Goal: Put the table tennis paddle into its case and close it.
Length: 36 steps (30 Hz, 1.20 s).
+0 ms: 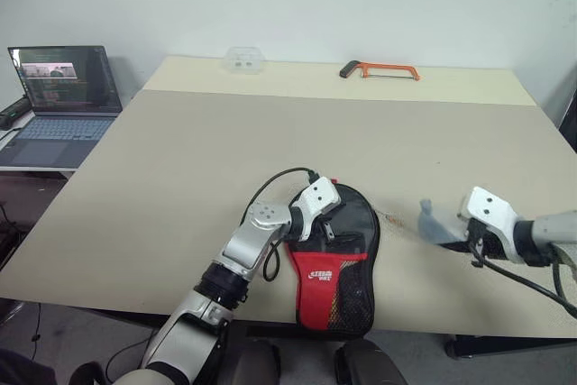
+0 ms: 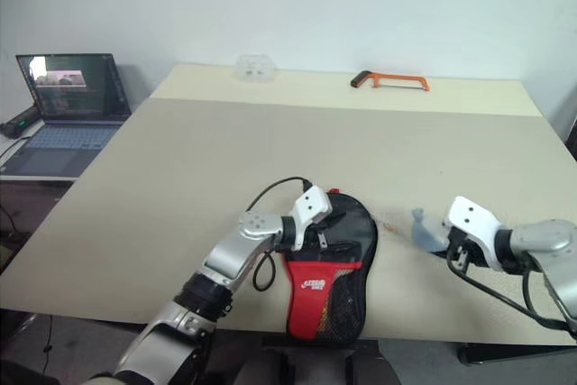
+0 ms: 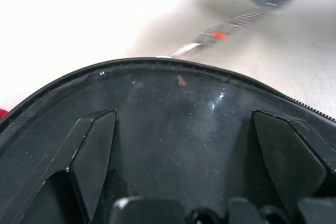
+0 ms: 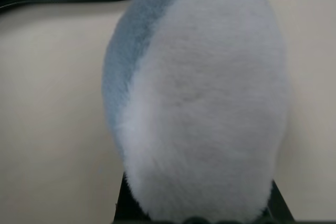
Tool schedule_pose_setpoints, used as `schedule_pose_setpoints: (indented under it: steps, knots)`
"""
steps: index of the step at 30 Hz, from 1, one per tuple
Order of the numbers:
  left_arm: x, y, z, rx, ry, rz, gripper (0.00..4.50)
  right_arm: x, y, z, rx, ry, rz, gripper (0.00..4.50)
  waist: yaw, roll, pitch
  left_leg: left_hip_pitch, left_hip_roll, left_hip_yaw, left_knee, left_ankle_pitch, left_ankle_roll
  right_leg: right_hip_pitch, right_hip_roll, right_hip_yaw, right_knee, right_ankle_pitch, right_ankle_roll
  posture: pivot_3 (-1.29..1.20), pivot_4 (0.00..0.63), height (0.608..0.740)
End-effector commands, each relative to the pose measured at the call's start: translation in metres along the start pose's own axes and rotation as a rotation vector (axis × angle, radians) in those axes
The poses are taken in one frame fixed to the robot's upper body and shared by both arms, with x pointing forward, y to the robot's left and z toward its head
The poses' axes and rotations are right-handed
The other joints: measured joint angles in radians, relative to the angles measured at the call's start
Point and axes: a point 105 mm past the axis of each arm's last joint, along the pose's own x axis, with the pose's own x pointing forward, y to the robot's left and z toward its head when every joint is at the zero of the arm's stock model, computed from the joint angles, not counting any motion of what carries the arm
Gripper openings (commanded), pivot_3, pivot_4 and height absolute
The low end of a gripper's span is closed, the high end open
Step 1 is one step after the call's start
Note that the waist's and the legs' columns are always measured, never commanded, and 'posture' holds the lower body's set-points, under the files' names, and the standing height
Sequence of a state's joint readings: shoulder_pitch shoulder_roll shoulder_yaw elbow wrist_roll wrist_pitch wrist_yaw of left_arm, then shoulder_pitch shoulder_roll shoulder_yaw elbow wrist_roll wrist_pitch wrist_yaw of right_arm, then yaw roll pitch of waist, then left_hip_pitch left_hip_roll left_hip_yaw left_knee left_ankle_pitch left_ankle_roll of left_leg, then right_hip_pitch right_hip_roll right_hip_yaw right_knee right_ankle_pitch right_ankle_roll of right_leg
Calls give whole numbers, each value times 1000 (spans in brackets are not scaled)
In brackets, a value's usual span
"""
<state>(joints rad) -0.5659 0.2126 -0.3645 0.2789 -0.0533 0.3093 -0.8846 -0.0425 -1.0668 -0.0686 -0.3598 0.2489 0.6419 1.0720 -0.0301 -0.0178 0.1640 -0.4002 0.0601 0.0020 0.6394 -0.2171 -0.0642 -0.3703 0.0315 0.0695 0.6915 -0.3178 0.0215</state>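
— Black fabric case (image 1: 341, 250) lies at the bench's near edge, left gripper (image 3: 184, 145) spread wide on its round end, paddle apparently inside.

— And the right gripper (image 1: 451, 233)?

— Clamped on a grey furry pouch (image 4: 202, 98). Best drop that, then zip.

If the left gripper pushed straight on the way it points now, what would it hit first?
Likely the case itself: the open left gripper sits right over its black upper part. Beyond the case's rim lies bare table, then the grey plush item at the right gripper, though depth is unclear.
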Motion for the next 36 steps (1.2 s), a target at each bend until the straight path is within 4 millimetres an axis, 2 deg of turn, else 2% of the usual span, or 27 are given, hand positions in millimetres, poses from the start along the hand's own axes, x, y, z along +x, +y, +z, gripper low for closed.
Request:
schedule_pose_setpoints:
  steps: [1,6,11,15,19,26,29,36]
  knots:
    - [1,-2,-28,-36,102,-6,4500,-14,11,10,-69,-9,42,511,-1,0,0,0,0,0,0,0,0,0,0,0,-1,0,0,0,150,740]
    - [3,2,-31,-22,123,-2,4500,-22,48,11,-144,8,194,500,2,-1,0,0,0,0,-3,0,0,1,0,0,-5,0,0,0,150,740]
    - [2,3,-34,-6,140,-7,4500,-16,74,0,-219,78,274,491,1,-1,-1,0,0,0,-6,0,0,2,0,0,-10,1,1,0,150,740]
    - [2,5,-36,6,152,-4,4500,-13,104,2,-271,71,390,481,2,-2,-1,0,0,0,-7,0,0,2,0,0,-11,1,1,0,150,740]
    - [1,4,-38,11,161,-6,4500,-13,133,6,-265,41,512,462,2,-4,-2,0,0,0,-8,0,0,2,0,0,-11,1,1,0,150,740]
    - [-2,4,-41,18,179,-6,4500,-24,168,5,-224,17,699,461,1,-9,-5,0,0,0,-9,0,0,2,0,0,-11,1,1,0,150,740]
    - [-3,5,-41,25,186,-8,4500,-26,180,8,-221,-3,754,459,-2,-12,-6,1,0,0,-9,0,0,2,0,0,-11,1,1,0,150,740]
    - [-5,8,-41,33,196,-9,4500,-23,187,15,-222,-30,770,459,-3,-15,-8,1,0,0,-9,0,0,2,0,0,-11,1,1,0,150,740]
